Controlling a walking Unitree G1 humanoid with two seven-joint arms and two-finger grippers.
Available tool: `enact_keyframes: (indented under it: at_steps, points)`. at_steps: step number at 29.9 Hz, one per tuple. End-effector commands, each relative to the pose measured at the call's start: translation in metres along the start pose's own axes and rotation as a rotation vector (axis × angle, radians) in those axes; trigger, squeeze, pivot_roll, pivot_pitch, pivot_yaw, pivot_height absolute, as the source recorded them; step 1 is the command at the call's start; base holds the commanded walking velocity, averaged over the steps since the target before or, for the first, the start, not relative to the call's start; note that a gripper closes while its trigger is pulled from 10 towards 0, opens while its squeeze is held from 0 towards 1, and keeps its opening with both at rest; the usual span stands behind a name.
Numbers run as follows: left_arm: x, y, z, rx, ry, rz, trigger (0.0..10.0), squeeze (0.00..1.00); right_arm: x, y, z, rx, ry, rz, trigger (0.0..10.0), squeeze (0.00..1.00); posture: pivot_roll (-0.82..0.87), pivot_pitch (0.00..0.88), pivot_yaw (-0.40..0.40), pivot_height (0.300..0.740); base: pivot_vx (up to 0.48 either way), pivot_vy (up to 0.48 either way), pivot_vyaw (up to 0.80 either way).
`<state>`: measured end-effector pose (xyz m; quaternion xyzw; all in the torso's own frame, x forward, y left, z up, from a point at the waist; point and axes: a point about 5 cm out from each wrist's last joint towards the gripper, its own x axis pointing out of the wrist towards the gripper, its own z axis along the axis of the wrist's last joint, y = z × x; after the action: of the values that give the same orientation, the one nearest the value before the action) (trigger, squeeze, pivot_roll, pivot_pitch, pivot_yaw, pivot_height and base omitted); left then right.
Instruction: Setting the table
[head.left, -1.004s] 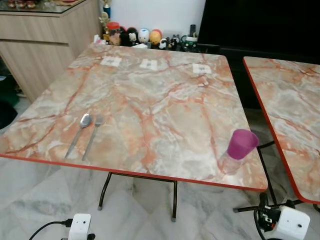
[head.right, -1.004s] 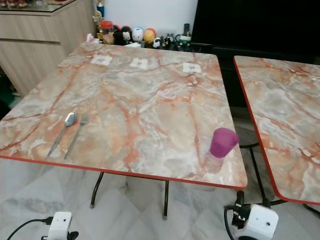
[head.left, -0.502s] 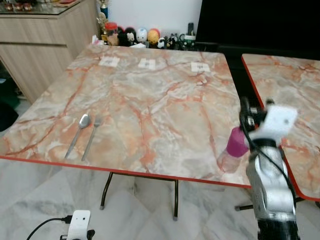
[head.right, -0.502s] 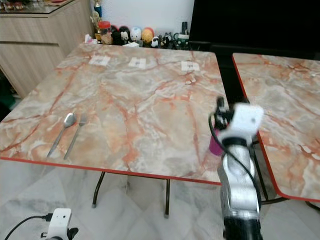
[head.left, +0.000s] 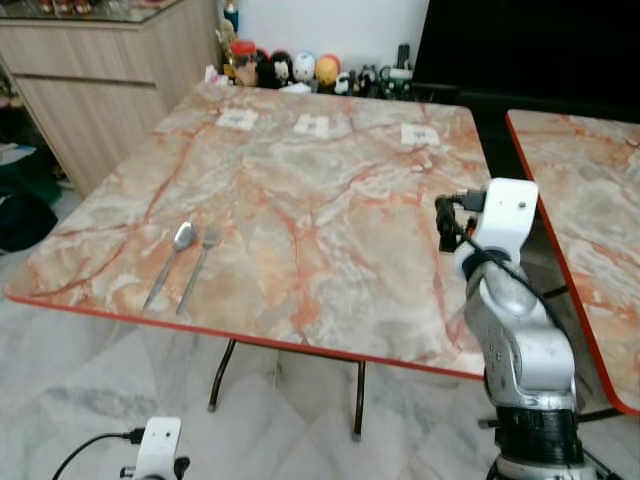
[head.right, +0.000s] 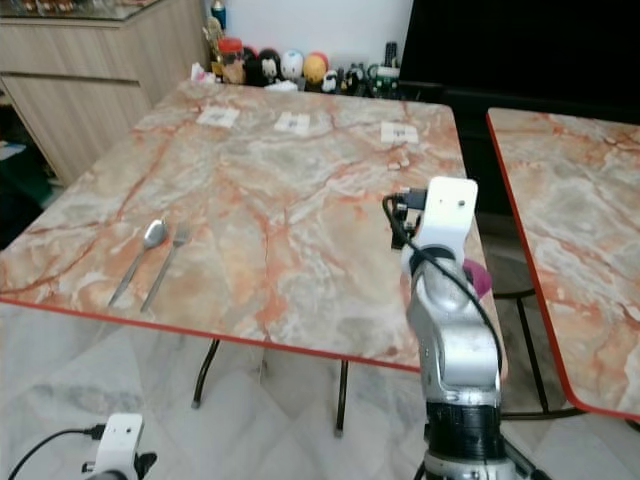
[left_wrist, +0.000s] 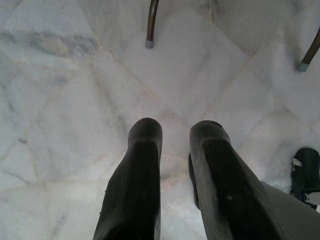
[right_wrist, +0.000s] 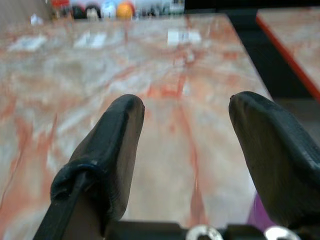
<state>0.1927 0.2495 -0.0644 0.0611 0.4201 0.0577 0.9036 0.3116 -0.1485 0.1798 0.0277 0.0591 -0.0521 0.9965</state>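
Right eye view: purple cup (head.right: 480, 278), mostly hidden behind right arm (head.right: 450, 330).

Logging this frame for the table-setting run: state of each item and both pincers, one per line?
Metal spoon: flat on the marble table, beside the fork, untouched.
Metal fork: flat, apart from the spoon.
Purple plastic cup: near the table's right edge, mostly hidden behind the right arm; not held.
Right pincer: open, raised over the tabletop, holding nothing.
Left pincer: slightly open, hanging over the floor.
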Motion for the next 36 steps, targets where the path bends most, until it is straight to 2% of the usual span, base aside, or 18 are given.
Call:
enact_keyframes:
  at_steps: [1,8,9,11,17,26,28,36]
  points:
    - [-0.001,0.0,-0.004,-0.014,0.018,0.003,10.0,0.0,-0.007,-0.001,0.001,-0.009,0.016,-0.014,10.0,0.0,0.02,0.021,-0.037,0.74,0.0,0.0,0.0]
    - [-0.001,0.0,-0.005,-0.009,0.021,-0.002,10.0,0.0,-0.014,-0.018,-0.02,-0.032,0.111,-0.079,10.0,0.0,0.02,0.012,-0.035,0.74,0.0,0.0,0.0]
    - [-0.001,0.0,-0.005,-0.009,0.021,-0.002,10.0,0.0,-0.014,-0.018,-0.02,-0.032,0.111,-0.079,10.0,0.0,0.02,0.012,-0.035,0.74,0.0,0.0,0.0]
    - [-0.001,0.0,-0.006,-0.008,0.023,-0.002,10.0,0.0,-0.013,-0.029,-0.019,-0.064,0.127,-0.101,10.0,0.0,0.02,0.0,-0.039,0.74,0.0,0.0,0.0]
    - [-0.001,-0.001,-0.007,-0.004,0.026,-0.005,10.0,0.0,-0.012,-0.038,-0.02,-0.098,0.147,-0.11,10.0,0.0,0.03,0.0,-0.038,0.74,0.0,0.0,0.0]
    - [-0.002,0.0,-0.009,0.0,0.031,-0.003,10.0,0.0,-0.007,-0.041,-0.026,-0.116,0.18,-0.075,10.0,0.0,0.03,0.0,-0.035,0.74,0.0,0.0,0.0]
    - [-0.002,0.0,-0.009,0.0,0.031,-0.002,10.0,0.0,-0.001,-0.04,-0.027,-0.114,0.192,-0.037,10.0,0.0,0.03,0.0,-0.03,0.74,0.0,0.0,0.0]
    - [-0.002,0.002,-0.009,-0.004,0.031,0.003,10.0,0.0,0.011,-0.045,-0.029,-0.129,0.2,-0.039,10.0,0.0,0.04,0.0,-0.028,0.74,0.0,0.0,0.0]
